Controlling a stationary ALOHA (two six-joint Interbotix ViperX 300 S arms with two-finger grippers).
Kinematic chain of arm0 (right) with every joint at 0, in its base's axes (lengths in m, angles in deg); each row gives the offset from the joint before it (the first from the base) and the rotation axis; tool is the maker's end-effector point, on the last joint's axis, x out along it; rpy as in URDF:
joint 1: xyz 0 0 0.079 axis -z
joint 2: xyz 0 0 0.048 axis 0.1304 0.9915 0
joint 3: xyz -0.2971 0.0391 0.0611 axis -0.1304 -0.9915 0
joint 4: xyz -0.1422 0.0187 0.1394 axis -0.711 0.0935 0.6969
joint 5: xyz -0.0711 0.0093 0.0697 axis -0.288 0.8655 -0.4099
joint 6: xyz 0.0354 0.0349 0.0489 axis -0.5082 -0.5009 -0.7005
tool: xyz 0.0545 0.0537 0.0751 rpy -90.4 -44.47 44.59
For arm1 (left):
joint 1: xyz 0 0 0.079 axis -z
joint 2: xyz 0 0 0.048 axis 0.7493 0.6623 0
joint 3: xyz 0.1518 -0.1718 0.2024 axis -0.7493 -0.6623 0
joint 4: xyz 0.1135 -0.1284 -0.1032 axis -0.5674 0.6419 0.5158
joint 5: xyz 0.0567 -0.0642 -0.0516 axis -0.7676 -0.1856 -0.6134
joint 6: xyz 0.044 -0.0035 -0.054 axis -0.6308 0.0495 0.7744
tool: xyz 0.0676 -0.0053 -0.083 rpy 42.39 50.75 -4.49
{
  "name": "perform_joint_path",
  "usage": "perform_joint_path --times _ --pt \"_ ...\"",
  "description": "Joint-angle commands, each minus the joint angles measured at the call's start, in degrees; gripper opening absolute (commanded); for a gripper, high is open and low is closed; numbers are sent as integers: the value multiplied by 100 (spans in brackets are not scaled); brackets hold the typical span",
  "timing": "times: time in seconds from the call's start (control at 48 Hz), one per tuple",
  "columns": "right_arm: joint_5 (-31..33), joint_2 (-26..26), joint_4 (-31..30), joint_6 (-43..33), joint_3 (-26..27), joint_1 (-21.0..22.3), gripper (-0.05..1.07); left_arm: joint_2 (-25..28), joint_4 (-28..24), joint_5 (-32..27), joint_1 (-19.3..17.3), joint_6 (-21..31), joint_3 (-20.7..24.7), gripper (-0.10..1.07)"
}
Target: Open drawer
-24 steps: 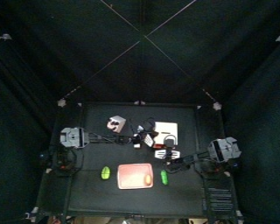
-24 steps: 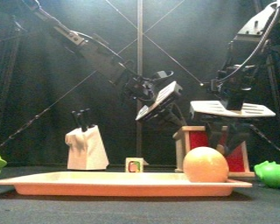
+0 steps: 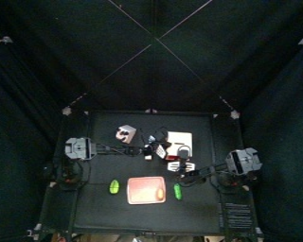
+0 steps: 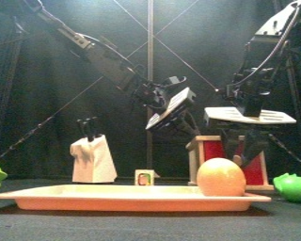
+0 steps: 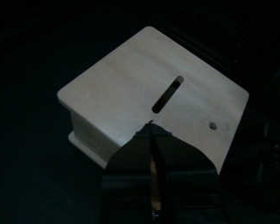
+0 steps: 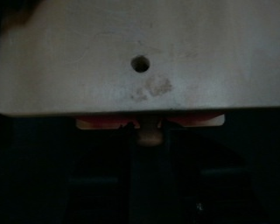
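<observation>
The drawer (image 3: 177, 137) stands at about 1 o'clock from the middle of the worktop (image 3: 91, 203), and at about 1 o'clock from the salmon-pink tray (image 3: 147, 190). In the front view it reads as a small cabinet with a flat pale top (image 4: 247, 116) over a pale-edged red front. It looks like thin board: stiff and light, so it is likely to slide or tip on the worktop if only pulled. The smooth top offers little grip. The sensible hold is the small pale knob (image 6: 150, 131) under the top's front edge, with the body braced from the other side.

The right end effector (image 6: 150, 144) sits at that front edge with its jaws on either side of the knob. They are too dark to say whether either one touches it.

The left end effector (image 5: 152, 140) comes to the rim of the pale top, near a slot cut in the board. Its jaws are drawn close together into a narrow point. I cannot tell whether they pinch the board's edge or only rest against it.
</observation>
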Motion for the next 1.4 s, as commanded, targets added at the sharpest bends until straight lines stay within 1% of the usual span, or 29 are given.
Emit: perform_joint_path --times 0.0,0.25,0.438,0.75,0.917,1.375 --pt "-132 -202 158 185 97 -35 36 -18 9 9 -97 0 44 30" --pt "-299 -202 536 677 149 -53 36 -26 9 9 -97 0 35 30" --pt "-334 -246 782 940 149 -167 36 -26 9 9 -97 0 26 30" --pt "-325 -360 861 949 141 -475 36 -35 9 -9 -97 0 18 30" --pt "-334 -369 1090 958 123 -563 36 -44 9 -9 -97 0 18 30" --pt "-334 -483 1046 949 149 -817 36 -44 9 0 -97 0 18 30"
